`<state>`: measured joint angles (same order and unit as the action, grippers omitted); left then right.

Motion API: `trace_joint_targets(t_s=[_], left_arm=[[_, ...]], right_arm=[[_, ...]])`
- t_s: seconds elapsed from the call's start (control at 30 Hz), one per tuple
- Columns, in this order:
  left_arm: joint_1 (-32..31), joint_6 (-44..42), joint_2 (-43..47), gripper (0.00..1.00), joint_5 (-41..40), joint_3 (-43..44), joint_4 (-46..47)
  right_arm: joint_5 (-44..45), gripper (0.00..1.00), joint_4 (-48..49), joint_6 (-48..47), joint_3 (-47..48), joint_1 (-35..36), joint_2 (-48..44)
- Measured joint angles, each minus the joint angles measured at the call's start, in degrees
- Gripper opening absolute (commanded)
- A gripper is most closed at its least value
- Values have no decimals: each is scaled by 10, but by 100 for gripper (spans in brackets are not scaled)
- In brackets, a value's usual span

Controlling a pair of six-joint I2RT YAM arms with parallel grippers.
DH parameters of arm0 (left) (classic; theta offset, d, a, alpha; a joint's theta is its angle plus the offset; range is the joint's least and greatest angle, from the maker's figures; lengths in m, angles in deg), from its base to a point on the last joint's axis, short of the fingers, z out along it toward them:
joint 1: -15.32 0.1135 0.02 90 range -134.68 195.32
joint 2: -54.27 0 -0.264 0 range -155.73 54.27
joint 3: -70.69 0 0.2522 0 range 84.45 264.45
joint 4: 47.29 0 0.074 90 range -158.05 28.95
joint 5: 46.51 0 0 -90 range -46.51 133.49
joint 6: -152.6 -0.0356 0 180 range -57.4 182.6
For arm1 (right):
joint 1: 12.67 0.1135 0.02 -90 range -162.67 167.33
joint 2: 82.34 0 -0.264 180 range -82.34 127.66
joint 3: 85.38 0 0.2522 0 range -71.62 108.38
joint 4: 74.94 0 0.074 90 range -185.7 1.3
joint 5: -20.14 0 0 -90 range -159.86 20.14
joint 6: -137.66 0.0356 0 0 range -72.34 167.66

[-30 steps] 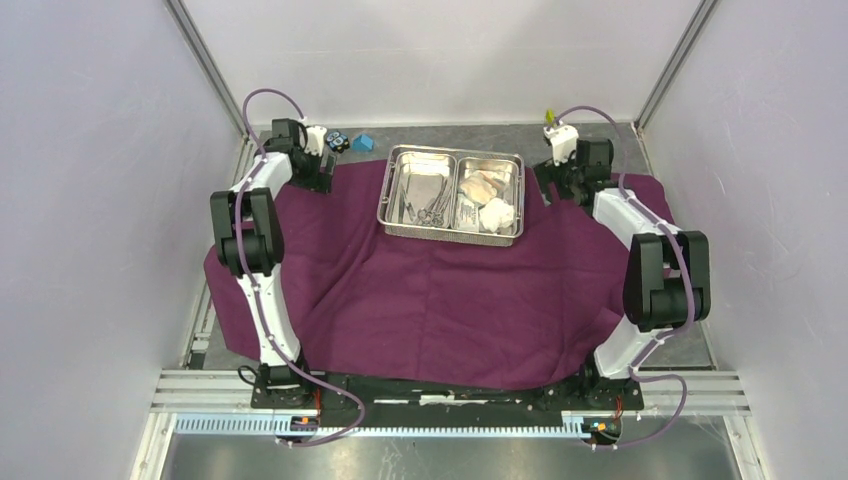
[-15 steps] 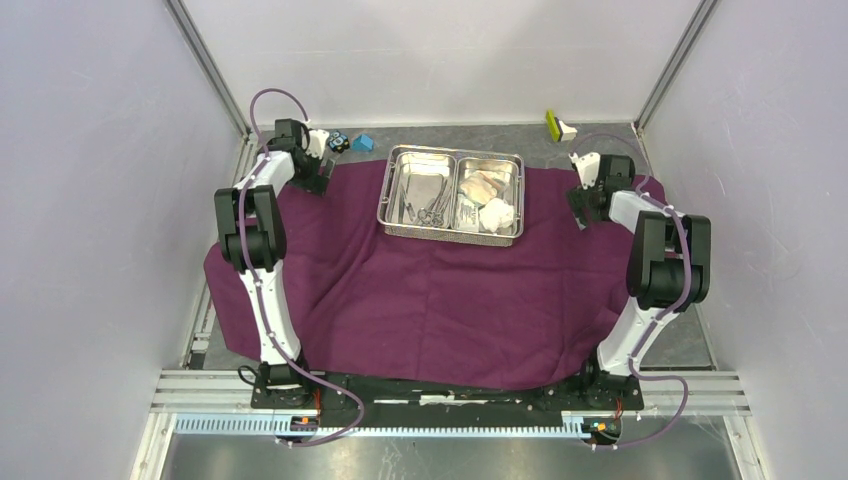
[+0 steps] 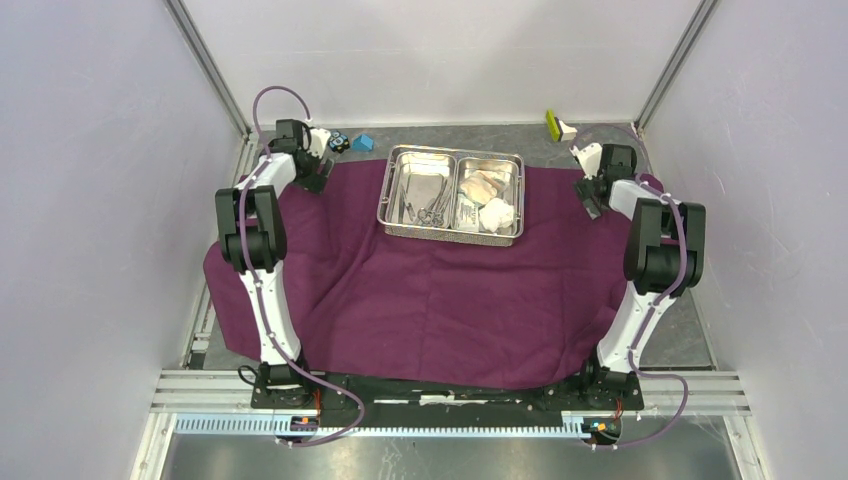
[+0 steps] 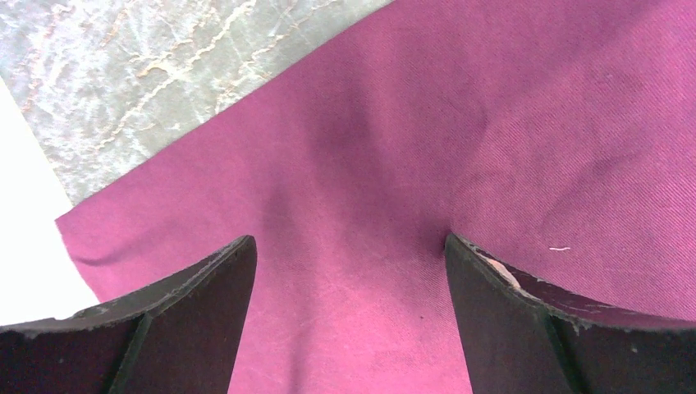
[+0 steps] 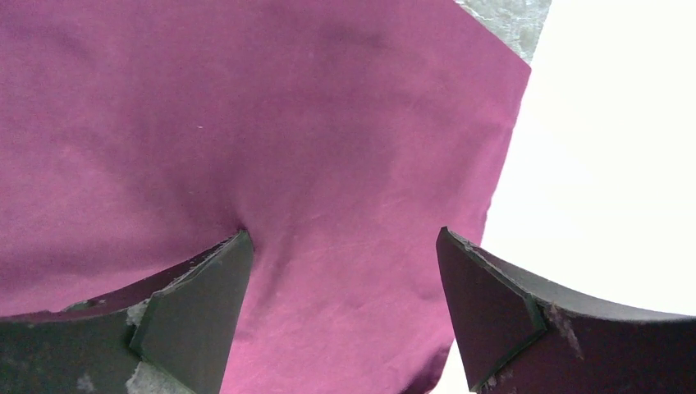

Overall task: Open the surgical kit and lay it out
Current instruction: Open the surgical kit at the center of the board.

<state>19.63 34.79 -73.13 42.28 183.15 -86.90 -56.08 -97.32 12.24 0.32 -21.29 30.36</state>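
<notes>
Left wrist view shows the left gripper [image 4: 349,242] spread wide and empty, both tips dimpling the purple cloth wrap [image 4: 460,123] beneath it at a far corner; the right gripper [image 5: 345,234] stands likewise, wide and empty, on the opposite corner, the steel tray [image 3: 450,237] lying between the two. To flatten the wrap well, each should probably drag outward, away from the tray, pressing lightly so the tray stays put. Against a second ago, the right gripper has swung from beside the tray out to its corner, the left barely shifting.
</notes>
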Motion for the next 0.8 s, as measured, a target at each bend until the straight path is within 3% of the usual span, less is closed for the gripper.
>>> trace_joint_targets(t_s=[0.8], left_arm=[[-6, -119, -49, 91, -134, 46, 78]], right_arm=[[90, 90, 22, -80, 79, -5, 75]])
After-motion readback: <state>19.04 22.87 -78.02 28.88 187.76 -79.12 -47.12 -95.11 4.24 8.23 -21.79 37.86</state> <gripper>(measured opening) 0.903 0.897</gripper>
